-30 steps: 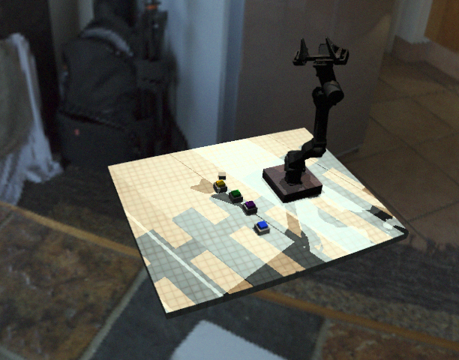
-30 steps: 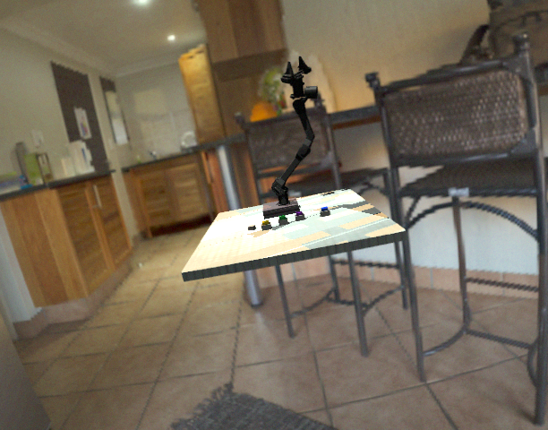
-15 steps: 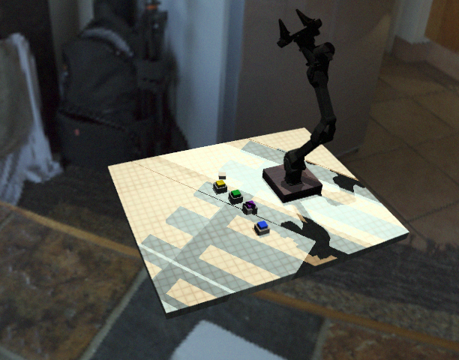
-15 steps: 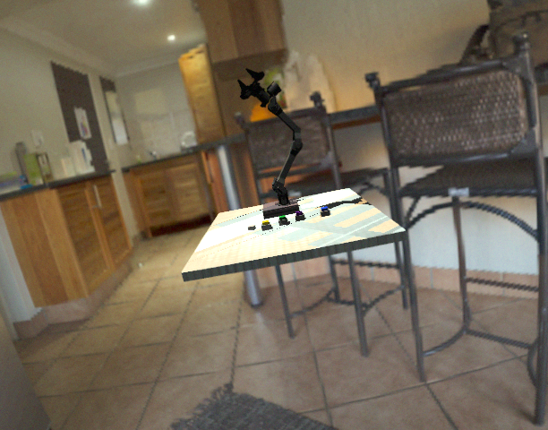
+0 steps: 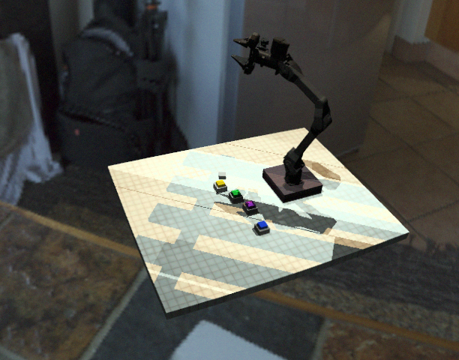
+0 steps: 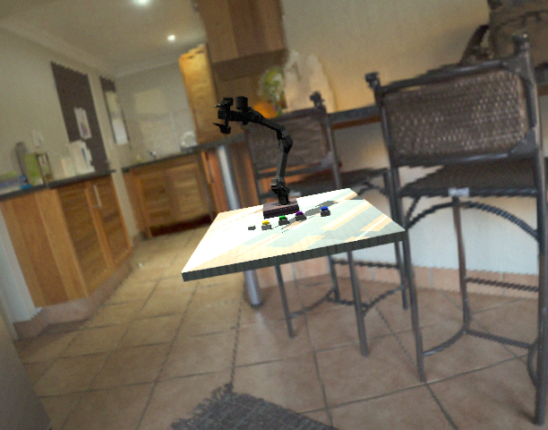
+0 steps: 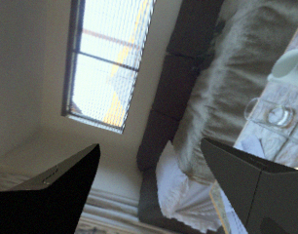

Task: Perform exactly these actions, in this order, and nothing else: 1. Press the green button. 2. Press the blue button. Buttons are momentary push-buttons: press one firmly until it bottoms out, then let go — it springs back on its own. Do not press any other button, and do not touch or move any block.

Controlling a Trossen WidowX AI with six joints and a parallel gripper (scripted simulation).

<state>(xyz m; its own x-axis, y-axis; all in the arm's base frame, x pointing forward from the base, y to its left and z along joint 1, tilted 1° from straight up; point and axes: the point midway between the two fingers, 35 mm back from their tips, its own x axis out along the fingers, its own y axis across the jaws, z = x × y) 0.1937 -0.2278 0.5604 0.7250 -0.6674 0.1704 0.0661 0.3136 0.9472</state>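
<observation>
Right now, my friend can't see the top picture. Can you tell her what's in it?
A black robot arm reaches high above a checkered table, its open hand empty and far from everything. Below sit four buttons in a slanted row: yellow, green, purple, blue. A small white block sits just behind the yellow one.
</observation>
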